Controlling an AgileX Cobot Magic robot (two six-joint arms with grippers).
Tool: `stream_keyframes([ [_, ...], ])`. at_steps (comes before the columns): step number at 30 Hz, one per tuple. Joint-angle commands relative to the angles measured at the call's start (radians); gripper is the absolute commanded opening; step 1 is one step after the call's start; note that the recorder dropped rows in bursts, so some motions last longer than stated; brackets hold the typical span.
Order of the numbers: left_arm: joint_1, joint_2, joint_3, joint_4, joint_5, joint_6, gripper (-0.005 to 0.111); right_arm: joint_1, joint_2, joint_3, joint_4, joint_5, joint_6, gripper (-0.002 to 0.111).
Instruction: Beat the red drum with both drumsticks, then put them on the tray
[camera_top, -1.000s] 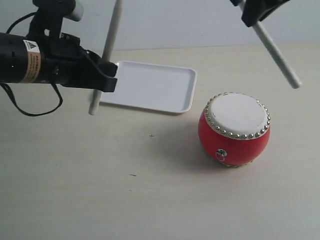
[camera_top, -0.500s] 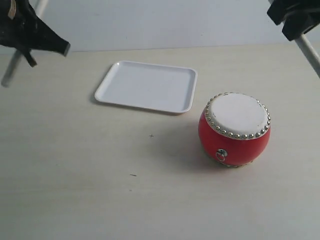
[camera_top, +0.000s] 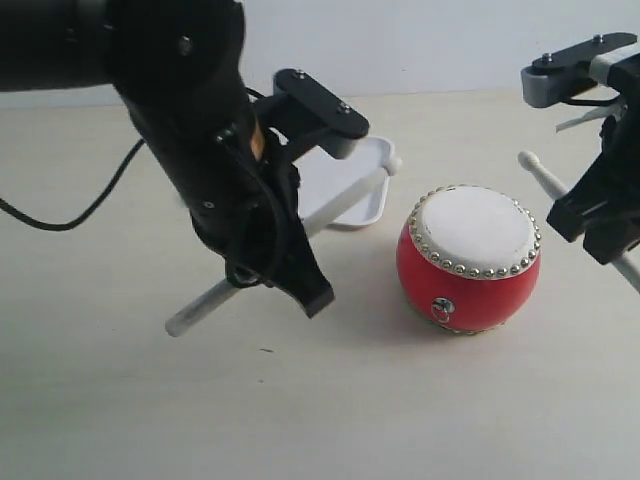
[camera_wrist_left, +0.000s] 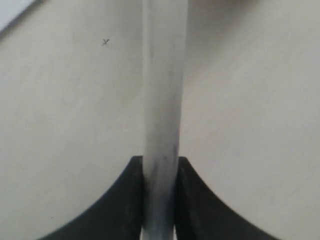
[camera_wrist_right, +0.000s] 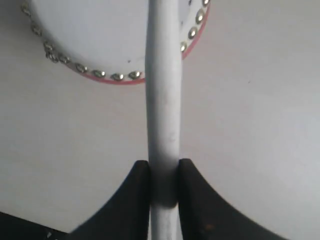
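The red drum (camera_top: 468, 258) stands upright on the table, its white skin facing up. My left gripper (camera_top: 268, 266) is shut on a pale drumstick (camera_top: 345, 198) that slants from low on the left up toward the drum; its tip stops short of the drum's left side. My right gripper (camera_top: 596, 218) is shut on the other drumstick (camera_top: 545, 177), whose rounded tip hangs just right of the drum's rim. In the right wrist view this drumstick (camera_wrist_right: 162, 95) crosses the drum's studded edge (camera_wrist_right: 115, 40). The white tray (camera_top: 362, 190) lies behind the left arm, mostly hidden.
The bulky black left arm (camera_top: 180, 110) fills the upper left and middle of the exterior view. A black cable (camera_top: 60, 215) trails from it on the left. Bare pale tabletop (camera_top: 330, 400) lies in front of the drum.
Both arms have come down from the top corners. The left arm swung in from the far left and now covers most of the tray. The right stick dropped beside the drum.
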Motion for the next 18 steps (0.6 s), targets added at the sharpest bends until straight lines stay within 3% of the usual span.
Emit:
stream_keyframes([
  [1,-0.032,0.083,-0.104,0.021,0.036,0.006,0.0,-0.001,-0.042,0.081,0.027,-0.004,0.016,0.0],
  [5,-0.046,0.144,-0.179,0.021,0.049,0.006,0.0,-0.001,-0.051,0.129,0.058,-0.004,0.045,0.0],
  [18,-0.048,0.227,-0.179,-0.036,-0.023,0.006,0.0,-0.001,-0.049,0.129,0.054,-0.004,0.043,0.0],
])
